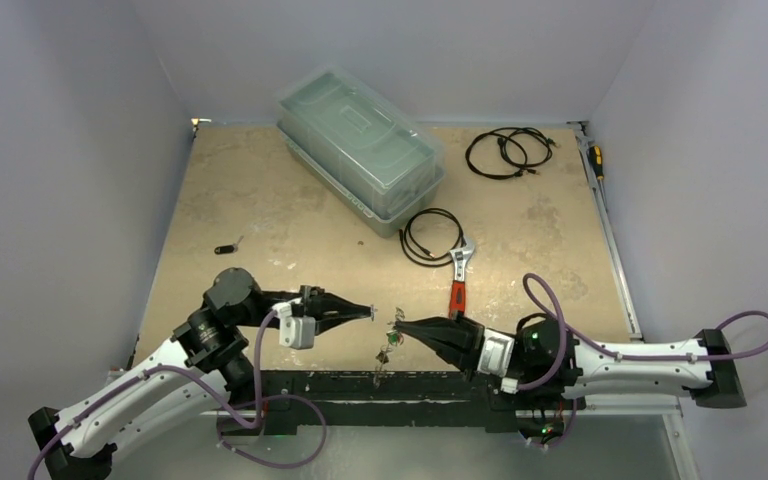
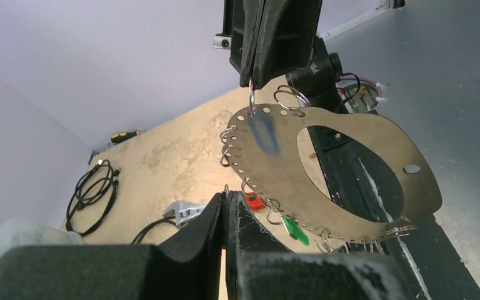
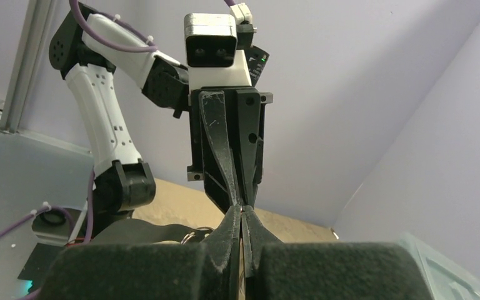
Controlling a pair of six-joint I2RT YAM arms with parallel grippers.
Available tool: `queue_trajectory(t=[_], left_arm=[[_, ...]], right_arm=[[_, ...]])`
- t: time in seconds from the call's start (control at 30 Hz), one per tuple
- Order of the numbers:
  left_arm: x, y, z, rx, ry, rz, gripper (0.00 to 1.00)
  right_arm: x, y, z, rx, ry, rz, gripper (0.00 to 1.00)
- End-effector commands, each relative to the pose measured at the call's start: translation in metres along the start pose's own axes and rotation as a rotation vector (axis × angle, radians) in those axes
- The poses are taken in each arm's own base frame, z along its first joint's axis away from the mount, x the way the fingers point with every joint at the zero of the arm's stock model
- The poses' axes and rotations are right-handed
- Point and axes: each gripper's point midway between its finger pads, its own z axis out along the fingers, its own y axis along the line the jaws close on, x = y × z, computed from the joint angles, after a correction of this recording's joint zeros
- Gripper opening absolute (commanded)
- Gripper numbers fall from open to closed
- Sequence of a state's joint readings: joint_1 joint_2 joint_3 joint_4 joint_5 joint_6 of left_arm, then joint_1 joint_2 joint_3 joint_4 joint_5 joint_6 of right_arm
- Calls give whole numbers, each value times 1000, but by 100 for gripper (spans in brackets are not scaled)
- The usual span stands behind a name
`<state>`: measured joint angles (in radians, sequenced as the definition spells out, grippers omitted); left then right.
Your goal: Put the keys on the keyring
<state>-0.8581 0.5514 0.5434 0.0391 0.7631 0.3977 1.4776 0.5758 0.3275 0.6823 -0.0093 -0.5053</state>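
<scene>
The keyring (image 2: 275,169) is a flat silvery oval plate with holes along its edge and small split rings. It hangs tilted from my right gripper (image 2: 251,84), which is shut on one ring at its top. A red-tagged key (image 2: 254,201) and a green-tagged key (image 2: 295,229) hang on its lower edge. My left gripper (image 2: 227,195) is shut on a small metal ring at its tips, just beside the plate's edge. In the top view the left gripper (image 1: 371,312) and right gripper (image 1: 399,325) nearly meet tip to tip, with the keyring (image 1: 389,346) dangling below. A black-tagged key (image 1: 225,249) lies at the left.
A clear lidded plastic box (image 1: 360,150) stands at the back. Black coiled cables lie at the back right (image 1: 508,152) and mid table (image 1: 434,236). A red-handled wrench (image 1: 460,275) lies behind the right gripper. A screwdriver (image 1: 596,160) lies at the right edge.
</scene>
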Motion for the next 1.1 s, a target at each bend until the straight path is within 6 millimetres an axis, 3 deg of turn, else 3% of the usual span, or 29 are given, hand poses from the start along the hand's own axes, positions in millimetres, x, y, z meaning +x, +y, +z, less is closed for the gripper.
queue_trajectory(t=[0.0,0.47,1.07], left_arm=[[-19,3,2,0,-81,2,0],[-33,9,2,-24,-145,-11,0],[-32,10,1,-31,-150,-16,0]], right_arm=[[-30,-11,2,34,-140,37,0],[-42,-20,-1,-3,-269,128,0],[-35,-17,13,-19,-283,187,0]])
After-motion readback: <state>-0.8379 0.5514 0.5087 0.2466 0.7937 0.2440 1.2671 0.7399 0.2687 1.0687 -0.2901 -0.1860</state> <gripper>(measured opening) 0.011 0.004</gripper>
